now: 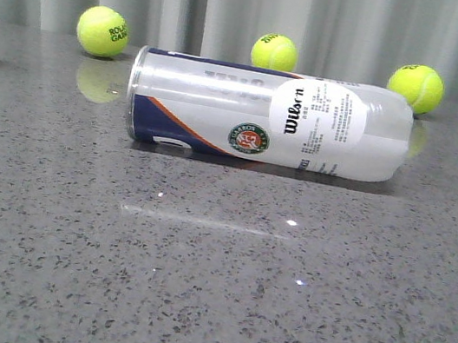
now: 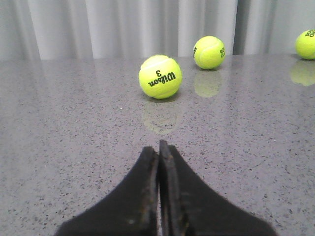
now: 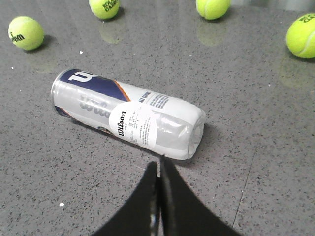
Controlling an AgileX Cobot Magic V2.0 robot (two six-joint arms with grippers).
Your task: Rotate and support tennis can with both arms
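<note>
Front view: tall clear-and-white plastic tennis can with navy and orange label, lying on its side on the grey speckled stone table, silver rim to the left; yellow-green tennis balls behind it.

Left wrist view: black left gripper, fingers pressed together, empty; balls ahead.

Right wrist view: black right gripper, fingers together, empty, tips well above and away from the can.
</note>
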